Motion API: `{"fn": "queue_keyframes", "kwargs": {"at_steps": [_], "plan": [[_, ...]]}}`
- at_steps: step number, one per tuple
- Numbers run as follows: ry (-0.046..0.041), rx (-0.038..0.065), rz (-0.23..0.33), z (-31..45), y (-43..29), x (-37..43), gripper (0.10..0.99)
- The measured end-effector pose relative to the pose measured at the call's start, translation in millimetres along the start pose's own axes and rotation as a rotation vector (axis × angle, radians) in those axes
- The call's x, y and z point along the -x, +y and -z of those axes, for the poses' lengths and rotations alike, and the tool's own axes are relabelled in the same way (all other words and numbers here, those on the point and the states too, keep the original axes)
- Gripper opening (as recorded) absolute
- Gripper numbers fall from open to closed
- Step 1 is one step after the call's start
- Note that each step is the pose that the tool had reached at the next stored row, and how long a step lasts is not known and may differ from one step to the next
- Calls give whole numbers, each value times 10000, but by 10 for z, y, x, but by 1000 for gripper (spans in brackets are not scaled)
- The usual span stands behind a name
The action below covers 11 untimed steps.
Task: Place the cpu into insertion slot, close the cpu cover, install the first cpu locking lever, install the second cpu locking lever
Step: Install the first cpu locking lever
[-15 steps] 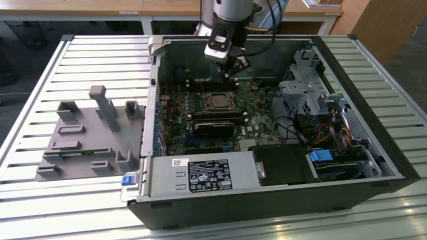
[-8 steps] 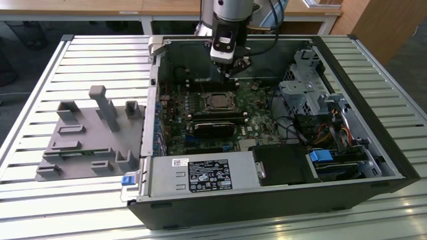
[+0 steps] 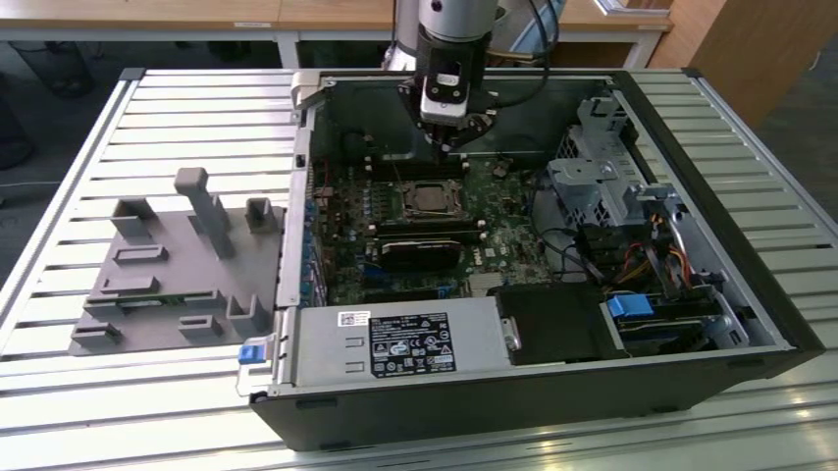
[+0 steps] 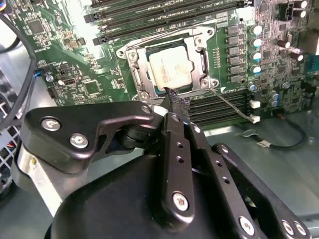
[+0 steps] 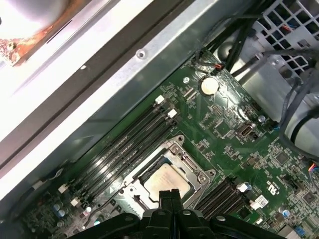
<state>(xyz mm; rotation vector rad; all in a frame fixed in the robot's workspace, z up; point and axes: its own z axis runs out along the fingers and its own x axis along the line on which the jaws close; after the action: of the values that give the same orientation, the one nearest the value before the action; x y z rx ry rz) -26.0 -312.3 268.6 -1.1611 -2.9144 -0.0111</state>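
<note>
One tool, fingers closed together on nothing, tip just beside cpu cover; cover lies down around cpu, seated in insertion slot.

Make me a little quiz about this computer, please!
1. True or false: the cpu lies inside the silvery cover.
2. The gripper near the cpu is: A wide open, B shut with nothing in it, C gripping the cpu.
3. Fill in: the board around the cpu is ___ in colour.

Key: 1 true. 2 B. 3 green.
</note>
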Motion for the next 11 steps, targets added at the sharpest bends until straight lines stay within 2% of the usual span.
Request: {"fn": "queue_keyframes", "kwargs": {"at_steps": [6, 11], "plan": [[16, -16, 520, -3, -5, -5, 106], [20, -22, 1386, -10, -5, -6, 106]]}}
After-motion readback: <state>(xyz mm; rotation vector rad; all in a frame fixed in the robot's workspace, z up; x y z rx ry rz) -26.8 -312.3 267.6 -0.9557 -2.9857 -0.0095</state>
